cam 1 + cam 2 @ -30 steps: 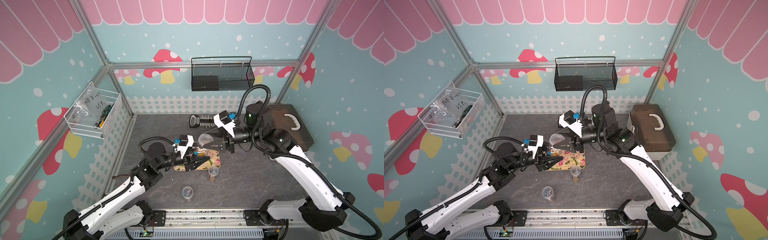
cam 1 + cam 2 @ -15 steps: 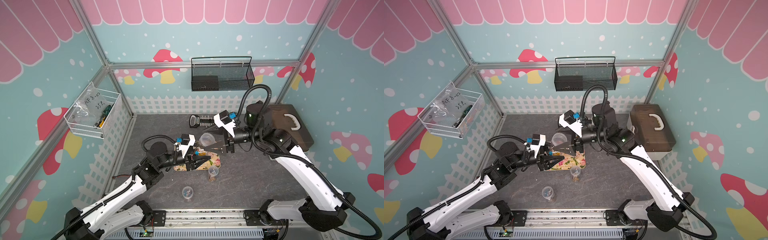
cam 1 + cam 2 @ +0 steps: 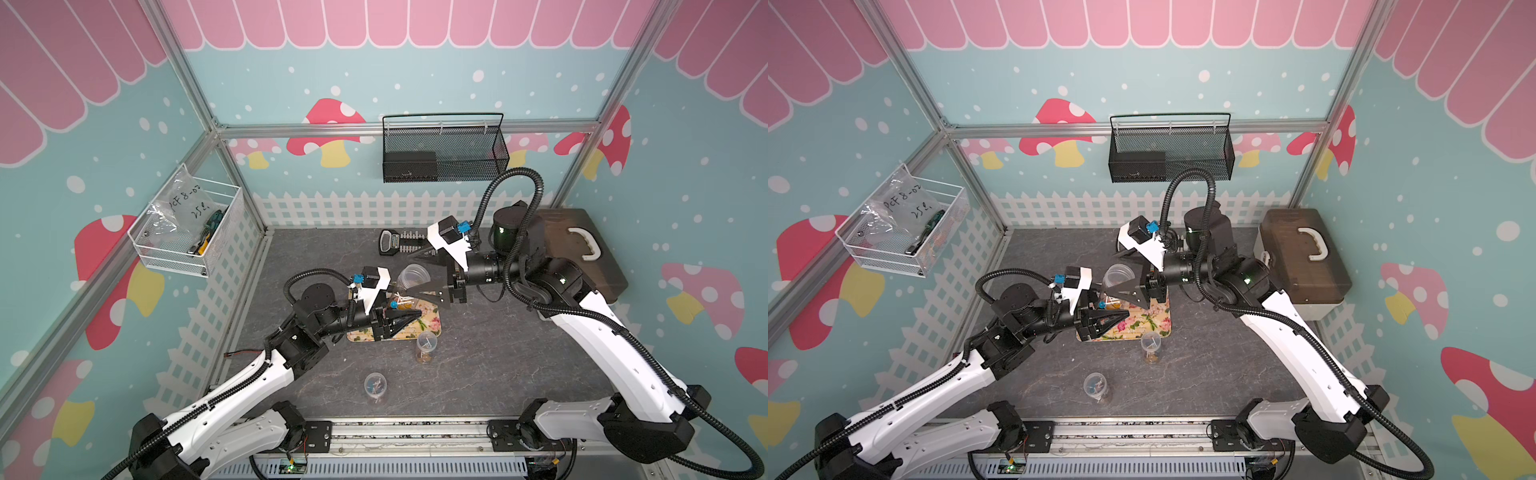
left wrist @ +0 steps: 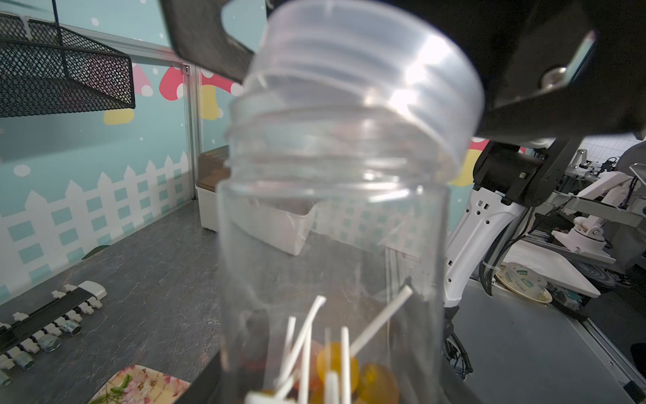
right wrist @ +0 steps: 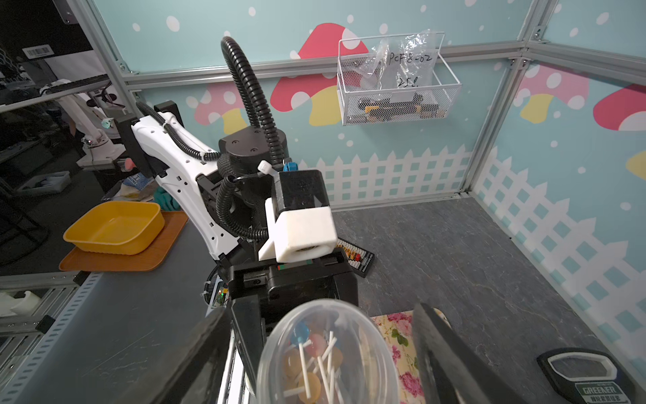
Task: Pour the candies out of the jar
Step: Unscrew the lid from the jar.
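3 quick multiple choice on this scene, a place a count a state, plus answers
1. Other small clear jars standing on the table: A none B two C five
2. The jar of candies in the left hand is over: A the floral tray B bare table C another jar
3. The right hand is: A open astride the jar B shut on the jar C out of view
Key: 1 B, one by the tray, one nearer the front; 2 A, tray just below it; 3 A, gaps beside the jar.

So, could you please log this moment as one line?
left fingers: shut on jar | right fingers: open beside jar top | candies: inside jar | jar: over tray
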Motion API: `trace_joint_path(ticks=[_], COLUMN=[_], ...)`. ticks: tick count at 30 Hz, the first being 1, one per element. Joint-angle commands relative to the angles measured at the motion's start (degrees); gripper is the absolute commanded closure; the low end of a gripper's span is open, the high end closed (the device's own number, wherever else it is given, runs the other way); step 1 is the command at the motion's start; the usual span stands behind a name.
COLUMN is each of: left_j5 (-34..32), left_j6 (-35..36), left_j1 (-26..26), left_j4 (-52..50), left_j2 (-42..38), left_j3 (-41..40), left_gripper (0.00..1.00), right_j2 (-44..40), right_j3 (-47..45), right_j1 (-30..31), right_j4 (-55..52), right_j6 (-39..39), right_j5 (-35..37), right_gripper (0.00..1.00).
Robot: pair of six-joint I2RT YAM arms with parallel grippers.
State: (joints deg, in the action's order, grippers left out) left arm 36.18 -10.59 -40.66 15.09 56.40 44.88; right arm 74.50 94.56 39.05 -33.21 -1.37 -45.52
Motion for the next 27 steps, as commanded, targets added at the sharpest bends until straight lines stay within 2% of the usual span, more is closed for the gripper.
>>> trace_joint_path(ticks=[1,18,27], left_j5=[-0.2,-0.1,-0.1], left_j6=[-2.0,-2.3,-2.1], left_j1=[-0.2,-0.2,-0.1], left_j4=[3.7,3.8,3.6], left_j2=[-0.7,-0.2,-0.1], left_j3=[-0.5,-0.6,-0.8], left_gripper=[0.46,0.46,0.46], right_j2=[-1.9,-1.2,-0.9], right_j3=[-1.0,-2.2,-2.3], right_j1=[0.2,1.1,1.5], right_j4=[2.0,2.9,2.9], right_j6=[0.6,1.3,1.5], right_j5=[0.9,4.2,4.7], right_gripper=[0.20,0.23,0.39])
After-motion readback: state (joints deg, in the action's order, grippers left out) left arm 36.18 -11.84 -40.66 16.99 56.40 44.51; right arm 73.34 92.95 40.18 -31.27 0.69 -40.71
